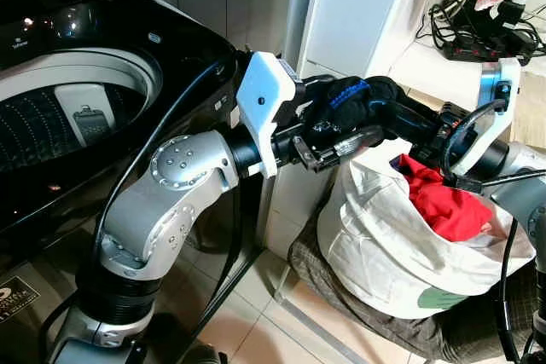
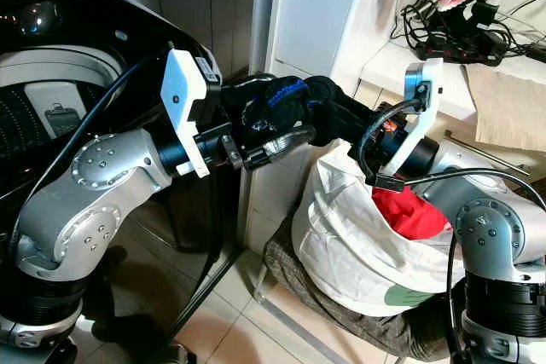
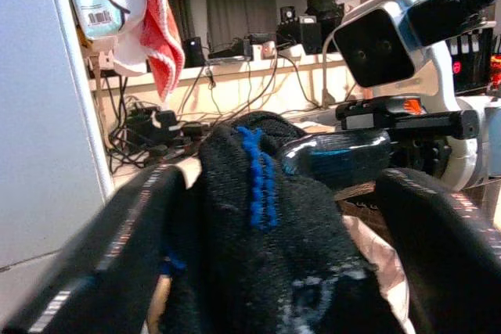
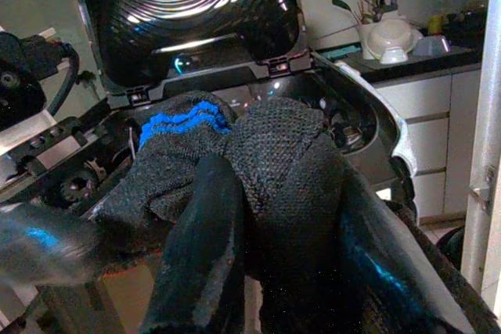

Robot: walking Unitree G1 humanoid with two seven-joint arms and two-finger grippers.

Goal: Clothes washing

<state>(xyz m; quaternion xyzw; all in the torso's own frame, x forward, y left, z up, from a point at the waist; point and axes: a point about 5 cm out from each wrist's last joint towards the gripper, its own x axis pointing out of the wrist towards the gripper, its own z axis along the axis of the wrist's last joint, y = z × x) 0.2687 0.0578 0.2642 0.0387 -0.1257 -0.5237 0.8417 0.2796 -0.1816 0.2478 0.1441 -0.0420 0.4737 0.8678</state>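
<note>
Colours and patterns on record.
Knitted garment: black, short blue stitched stripes. Laundry bag: white, green mark low down; red cloth inside. Washing machine: glossy black, drum ribbed. Hanging towel: red and white. Floor tiles: beige.

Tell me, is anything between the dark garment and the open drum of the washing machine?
Nothing visible blocks the way. The dark garment is held in the air between the left end effector and the right end effector, above the white laundry bag. The washing machine stands open to the robot's left, with only its black rim to pass over.
</note>
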